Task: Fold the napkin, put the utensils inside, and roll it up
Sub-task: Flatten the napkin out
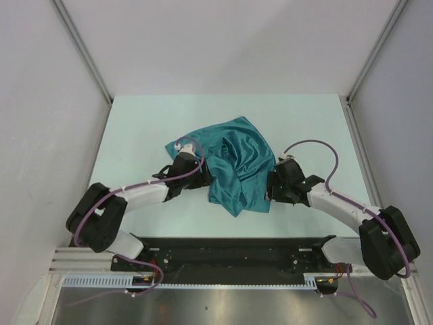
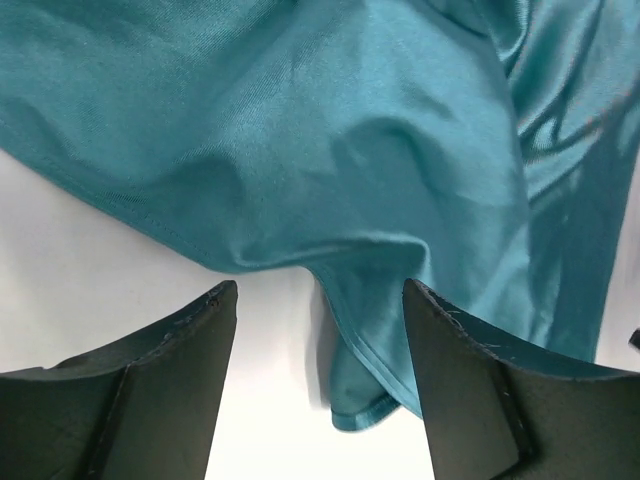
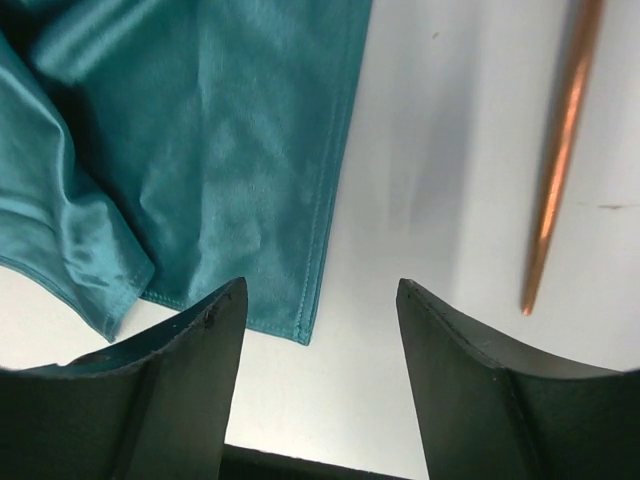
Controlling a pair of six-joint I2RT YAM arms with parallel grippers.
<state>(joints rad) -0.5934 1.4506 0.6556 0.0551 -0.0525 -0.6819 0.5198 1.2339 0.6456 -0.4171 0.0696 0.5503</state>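
Hovering with fingers spread, the left gripper (image 2: 320, 290) has a hemmed fold of the napkin (image 1: 237, 169) dipping between its tips at the napkin's left edge. The right gripper (image 3: 320, 285), likewise spread and holding nothing, sits at the napkin's right edge. The napkin lies crumpled on the table (image 1: 135, 135) between both grippers. The spoon (image 3: 560, 150), only its thin coppery handle showing, lies near the napkin's hem without touching it.

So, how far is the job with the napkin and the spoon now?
Done: nothing yet; the napkin lies crumpled on the table, not folded. In hand: the left claw and the right claw are open at its edges, holding nothing. The spoon, only its handle visible, lies beside the cloth, not inside. Left: folding, placing the spoon, rolling.
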